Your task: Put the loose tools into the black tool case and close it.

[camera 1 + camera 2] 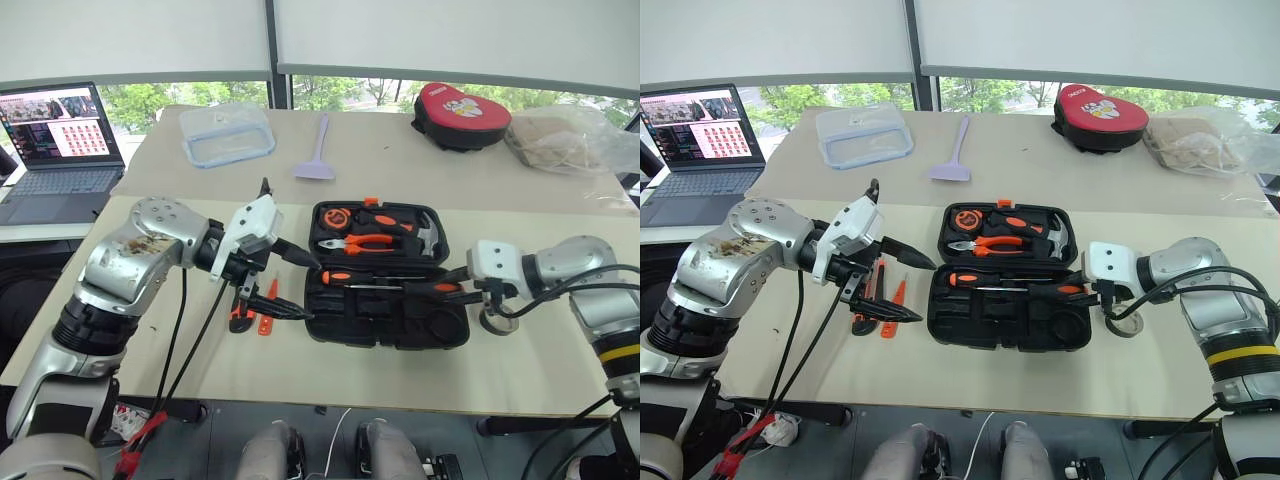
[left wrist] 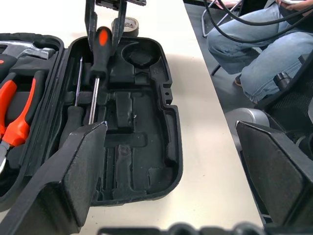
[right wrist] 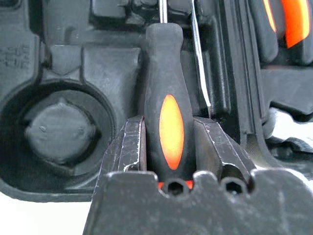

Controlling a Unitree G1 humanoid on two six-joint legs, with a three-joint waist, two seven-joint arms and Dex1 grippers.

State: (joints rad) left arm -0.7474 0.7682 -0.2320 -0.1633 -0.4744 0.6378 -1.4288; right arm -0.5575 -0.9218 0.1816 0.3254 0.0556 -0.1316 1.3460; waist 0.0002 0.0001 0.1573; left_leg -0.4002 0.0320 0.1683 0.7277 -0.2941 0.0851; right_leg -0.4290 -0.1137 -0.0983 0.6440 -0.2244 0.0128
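Note:
The black tool case (image 1: 330,330) lies open in front of me. Its far half holds pliers, a hammer and a tape measure. One screwdriver (image 1: 338,276) rests in a slot of the near half. My right gripper (image 3: 171,147) is shut on the handle of a second screwdriver (image 2: 101,49), just over the near half's right end. The dark tape roll (image 1: 497,321) sits on the table under that wrist. My left gripper (image 1: 308,290) hangs open at the case's left edge, with nothing in it. The utility knife (image 1: 238,312) and the tester pen (image 1: 266,323) lie on the table beneath it.
A laptop (image 1: 55,140) stands at the far left. A clear lidded box (image 1: 228,133), a lilac spatula (image 1: 318,155), a red-and-black pouch (image 1: 460,115) and a plastic bag (image 1: 570,140) sit at the back. A seated person's leg (image 2: 254,49) shows beyond the table's right edge.

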